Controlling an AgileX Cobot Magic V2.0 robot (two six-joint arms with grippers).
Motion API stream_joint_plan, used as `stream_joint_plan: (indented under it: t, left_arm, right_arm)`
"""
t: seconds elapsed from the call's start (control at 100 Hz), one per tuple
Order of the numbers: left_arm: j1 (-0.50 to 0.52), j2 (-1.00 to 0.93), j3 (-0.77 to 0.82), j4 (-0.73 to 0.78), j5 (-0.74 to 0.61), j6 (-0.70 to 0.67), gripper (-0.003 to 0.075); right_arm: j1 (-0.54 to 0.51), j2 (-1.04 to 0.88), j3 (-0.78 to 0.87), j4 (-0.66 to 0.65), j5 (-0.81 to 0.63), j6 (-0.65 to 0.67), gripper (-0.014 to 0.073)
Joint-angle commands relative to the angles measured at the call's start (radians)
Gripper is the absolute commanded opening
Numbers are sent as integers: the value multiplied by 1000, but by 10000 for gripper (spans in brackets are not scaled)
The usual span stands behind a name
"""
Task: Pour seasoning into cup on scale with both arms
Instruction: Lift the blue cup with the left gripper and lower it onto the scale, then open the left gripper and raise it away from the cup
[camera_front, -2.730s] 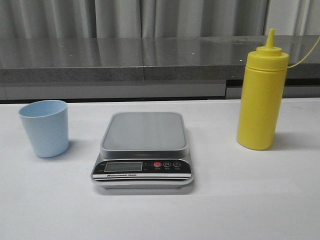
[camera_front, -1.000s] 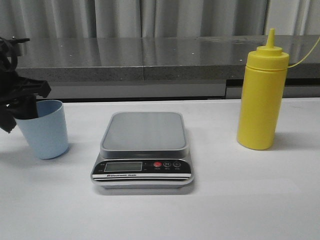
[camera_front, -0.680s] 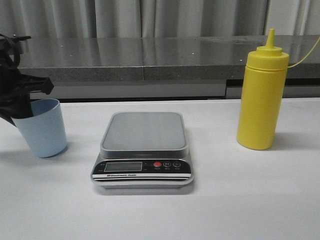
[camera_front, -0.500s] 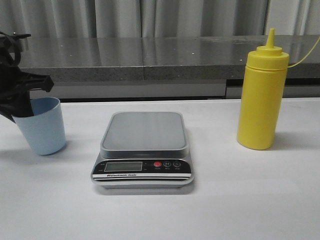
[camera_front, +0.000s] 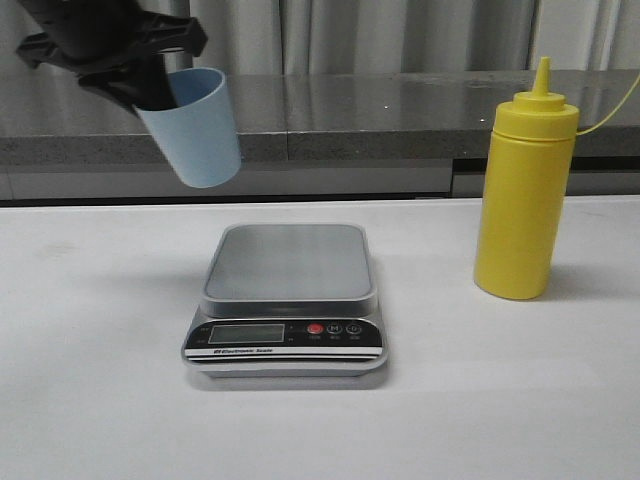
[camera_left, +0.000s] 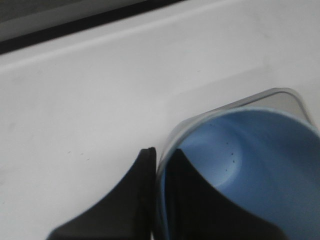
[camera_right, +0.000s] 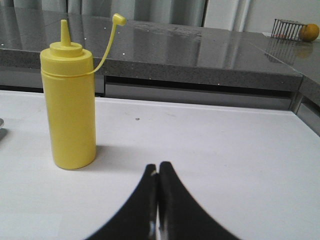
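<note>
At far left I have the left gripper (camera_front: 150, 95) pinching the rim of the cup (camera_front: 195, 130): in the left wrist view one of its fingers (camera_left: 125, 200) lies outside the wall and the other inside, closed down to wall thickness. The cup hangs clear of the bench (camera_front: 90, 400), tilted, up and to the left of the scale (camera_front: 288, 300), and its interior looks empty. I judge the cup light and thin-walled, with some flex; a single rim pinch allows it to swing, so I would lower it upright and slowly onto the platform.

At centre, the scale sits flat on the bench with its grey platform bare. The display is too small to read.

At right, the seasoning bottle (camera_front: 524, 195) stands upright on the bench, well apart from the scale. Its cap hangs off the nozzle on a thin tether (camera_right: 106, 42), so the nozzle is open. I judge the bottle a soft squeeze type, smooth-sided, and of unknown fill weight. I would take hold at mid-body, below the shoulder, with moderate force only; a hard squeeze could expel seasoning early, and a hold near the top could tip it.

The right gripper (camera_right: 158, 172) is visible only in the right wrist view. Its fingers are pressed together and hold nothing, aimed toward the bench beside the bottle and well apart from it.
</note>
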Motion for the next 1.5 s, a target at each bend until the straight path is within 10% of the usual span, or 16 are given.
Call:
stream_joint_plan:
  t: [0.0, 0.52, 0.88, 1.25, 1.49]
  left_arm:
    - [-57, -40, -55, -12, -32, 24, -20]
    - [-152, 83, -108, -12, 30, 24, -4]
    - [-152, 83, -108, -12, 20, 24, 326]
    - [-152, -9, -105, -35, -4, 24, 304]
    - [-152, -136, -66, -35, -4, 24, 78]
  right_arm:
    - [-5, -18, -19, 2, -79, -9, -60]
    - [-5, -18, -19, 2, -79, -9, -60]
    - [-5, -18, -19, 2, -79, -9, -60]
    - [-5, -18, -19, 2, -79, -9, -60]
    - [-5, -18, -19, 2, -79, -9, -60]
